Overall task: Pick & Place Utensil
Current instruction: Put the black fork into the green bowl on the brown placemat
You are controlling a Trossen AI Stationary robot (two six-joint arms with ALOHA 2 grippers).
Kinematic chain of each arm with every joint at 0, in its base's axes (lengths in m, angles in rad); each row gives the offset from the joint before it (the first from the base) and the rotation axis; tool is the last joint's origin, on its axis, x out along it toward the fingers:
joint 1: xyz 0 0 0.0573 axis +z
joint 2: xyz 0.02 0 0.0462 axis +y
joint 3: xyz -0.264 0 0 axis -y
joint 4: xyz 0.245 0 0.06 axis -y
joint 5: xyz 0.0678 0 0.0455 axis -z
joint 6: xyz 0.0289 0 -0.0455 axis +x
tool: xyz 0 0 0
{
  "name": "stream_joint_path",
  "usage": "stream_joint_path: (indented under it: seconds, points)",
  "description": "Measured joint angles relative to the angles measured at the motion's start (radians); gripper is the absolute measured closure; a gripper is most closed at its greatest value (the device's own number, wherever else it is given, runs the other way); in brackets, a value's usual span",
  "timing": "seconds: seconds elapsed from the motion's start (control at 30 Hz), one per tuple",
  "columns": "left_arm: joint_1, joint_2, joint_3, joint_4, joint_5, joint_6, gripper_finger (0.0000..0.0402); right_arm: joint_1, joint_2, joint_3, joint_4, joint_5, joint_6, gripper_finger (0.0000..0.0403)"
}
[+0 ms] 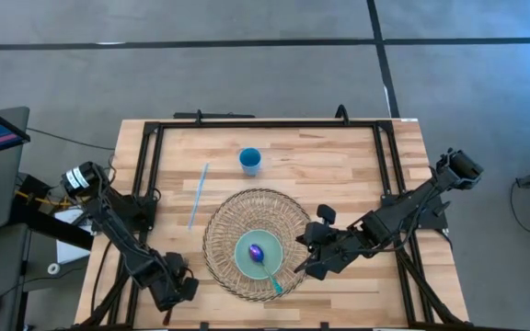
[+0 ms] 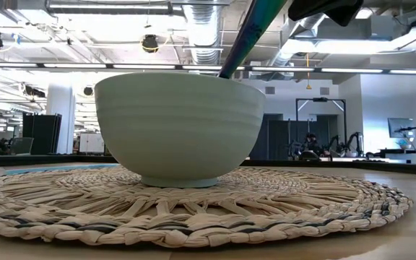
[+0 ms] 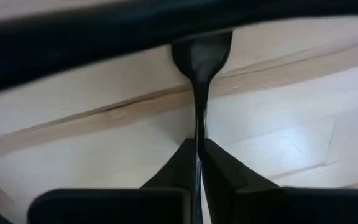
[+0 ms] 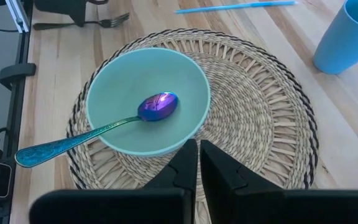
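Bowl [image 2: 179, 126] hides the spoon's [image 2: 255, 32] head in the low view.

No readable text, labels, brands or numbers on the table, bowl, cup, or room signs

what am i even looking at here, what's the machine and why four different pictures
It is a robot with two dark arms at a wooden table. One picture looks straight down, one sits level with the tabletop, and one comes from each wrist.

On the table lie a round woven straw mat, a blue plastic cup and a thin blue straw. A pale green bowl on the mat holds a spoon with a purple head and teal handle.

The left gripper appears to pinch a dark metal fork. The right gripper, beside the bowl, holds nothing.
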Motion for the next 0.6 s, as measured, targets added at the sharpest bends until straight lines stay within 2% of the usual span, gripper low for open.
stream_joint_path:
  seconds: [0.33, 0.5, 0.6]
  points:
    - [-0.001, -0.012, -0.002, 0.017, -0.091, 0.062, 0.0392, 0.0, 0.0, 0.0, 0.0, 0.0, 0.0, 0.039]
    - [0.008, -0.061, 0.011, 0.027, -0.269, 0.067, 0.039, -0.001, 0.0, 0.0, 0.0, 0.001, 0.0, 0.039]
    - [0.021, -0.1, 0.03, 0.123, -0.289, 0.084, 0.0392, -0.001, 0.001, 0.0, 0.003, 0.002, -0.001, 0.039]
